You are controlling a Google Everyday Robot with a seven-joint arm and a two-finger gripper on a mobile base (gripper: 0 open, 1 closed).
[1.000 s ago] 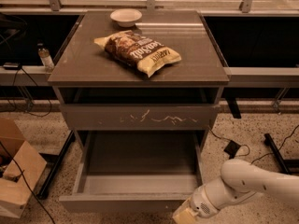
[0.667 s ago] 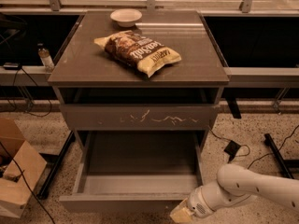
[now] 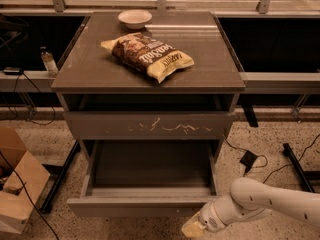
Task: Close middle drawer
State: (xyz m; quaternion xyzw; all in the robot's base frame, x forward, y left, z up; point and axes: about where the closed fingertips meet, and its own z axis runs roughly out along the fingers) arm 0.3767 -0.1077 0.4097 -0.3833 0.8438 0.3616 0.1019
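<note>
The middle drawer (image 3: 150,171) is pulled far out of the grey cabinet, its grey inside bare and its plain front (image 3: 135,207) near the bottom of the camera view. Above it is the shut drawer front with pale scratch marks (image 3: 150,125). My gripper (image 3: 192,229) is at the end of the white arm (image 3: 265,204) that comes in from the lower right. It sits just below and in front of the right end of the open drawer's front, close to its lower edge.
A brown and yellow chip bag (image 3: 149,55) and a white bowl (image 3: 134,18) lie on the cabinet top. A cardboard box (image 3: 17,184) stands on the floor at left. Cables and a power adapter (image 3: 248,159) lie on the floor at right.
The arm and gripper have shifted slightly left along the drawer front's lower right corner. The drawer has moved slightly back in.
</note>
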